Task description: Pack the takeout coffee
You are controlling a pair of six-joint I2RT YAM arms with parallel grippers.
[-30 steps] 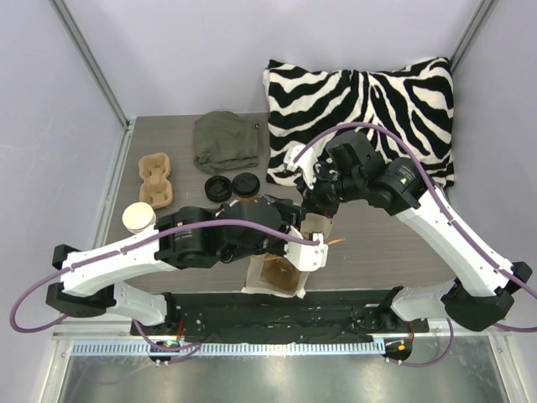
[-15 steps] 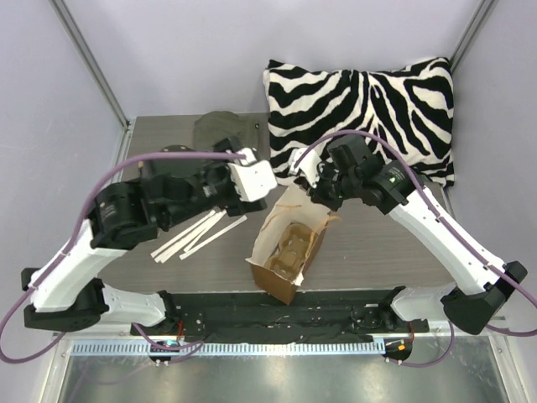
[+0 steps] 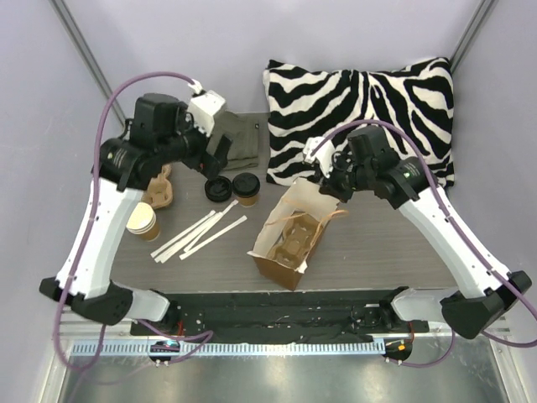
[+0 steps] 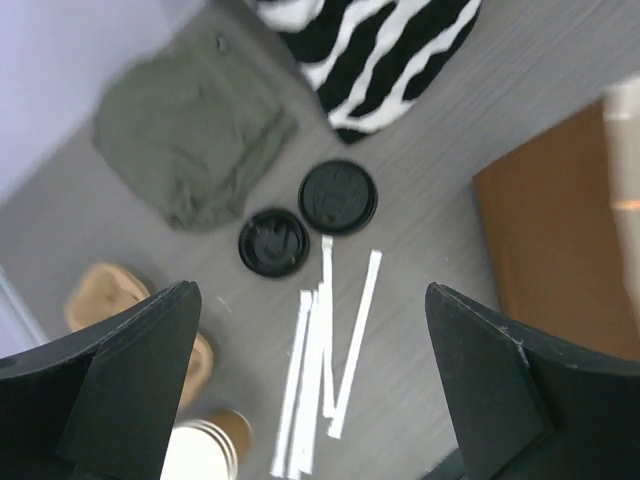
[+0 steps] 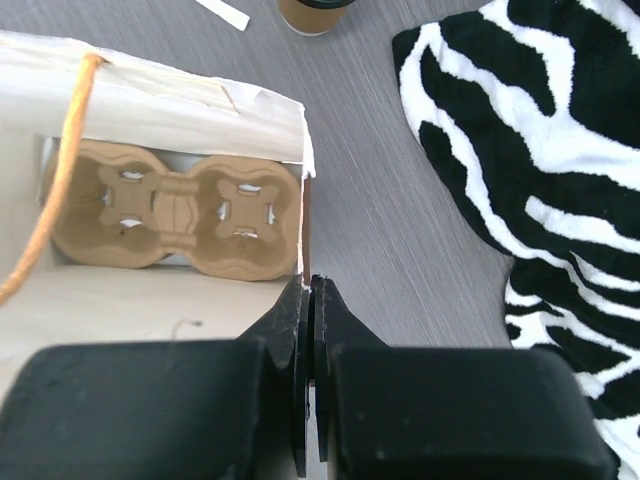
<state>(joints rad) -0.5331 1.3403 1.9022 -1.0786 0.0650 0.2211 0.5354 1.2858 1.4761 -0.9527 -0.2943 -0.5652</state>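
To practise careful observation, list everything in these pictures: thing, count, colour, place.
pillow: one, black-and-white, back right
cloth: one, olive, left of pillow
bag: one, brown, open, front centre
carriers: two, tan; one in bag, one at left
cups: two, brown; open one at left, lidded one mid-table
lid: one, black, beside lidded cup
strips: several, white, between open cup and bag
table: one, grey, under everything
left arm: one, white-and-black, over back left, jaws open
right arm: one, white-and-black, jaws shut on bag rim
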